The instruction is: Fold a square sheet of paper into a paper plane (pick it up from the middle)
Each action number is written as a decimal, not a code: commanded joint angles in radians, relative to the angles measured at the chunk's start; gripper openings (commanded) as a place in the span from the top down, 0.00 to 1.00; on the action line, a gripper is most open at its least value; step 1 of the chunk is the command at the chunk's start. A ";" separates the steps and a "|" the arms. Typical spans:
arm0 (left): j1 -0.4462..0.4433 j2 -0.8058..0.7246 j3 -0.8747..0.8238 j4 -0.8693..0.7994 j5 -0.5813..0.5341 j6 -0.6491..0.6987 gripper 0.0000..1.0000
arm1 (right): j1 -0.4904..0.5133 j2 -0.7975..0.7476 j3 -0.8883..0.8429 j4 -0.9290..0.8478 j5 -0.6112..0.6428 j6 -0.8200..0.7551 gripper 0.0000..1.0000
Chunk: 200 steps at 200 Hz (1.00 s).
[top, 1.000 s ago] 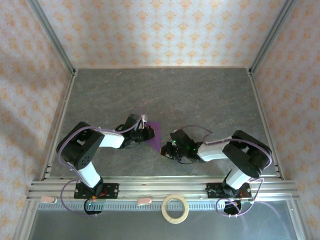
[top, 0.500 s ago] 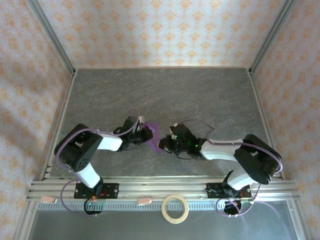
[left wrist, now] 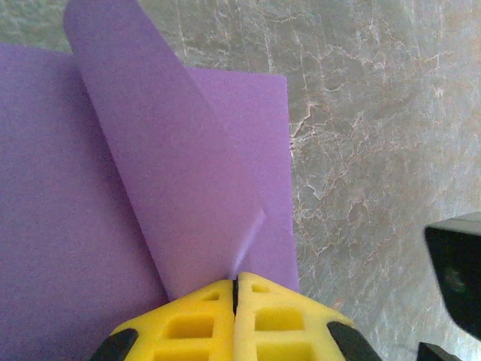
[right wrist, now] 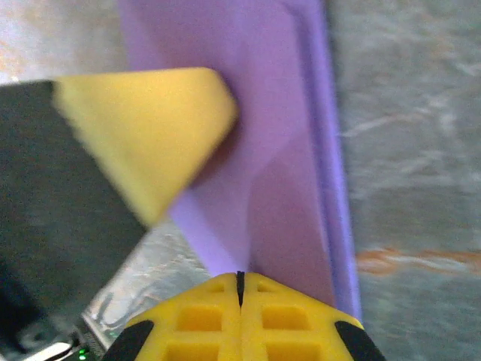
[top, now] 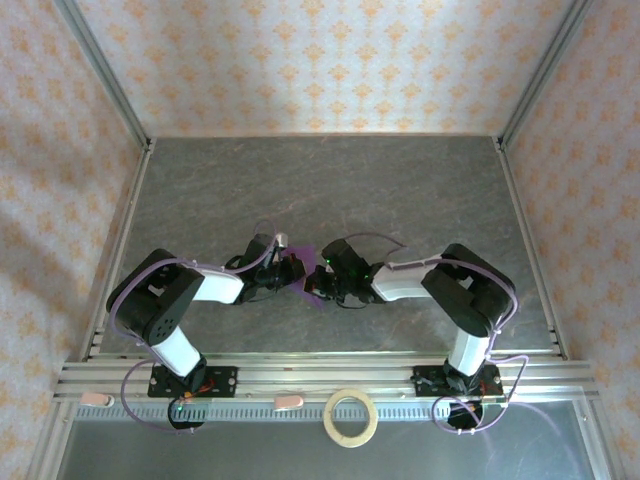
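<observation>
Overhead, tape ring; close-up, left tool pinches paper.

Soft, even light on the grey marbled table, hardly any shadow or glare. The thin purple paper sheet looks crisp from the left wrist, blurred from the right
</observation>
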 commanded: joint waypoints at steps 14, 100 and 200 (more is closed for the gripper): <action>-0.004 -0.010 0.009 -0.130 -0.044 0.024 0.92 | -0.016 0.024 -0.122 -0.002 0.002 -0.018 1.00; -0.007 -0.172 0.041 -0.100 0.083 0.097 0.84 | -0.054 -0.040 -0.229 0.084 -0.113 -0.037 1.00; -0.036 0.049 0.098 -0.149 0.078 0.139 0.89 | -0.064 -0.076 -0.250 0.156 -0.125 0.000 1.00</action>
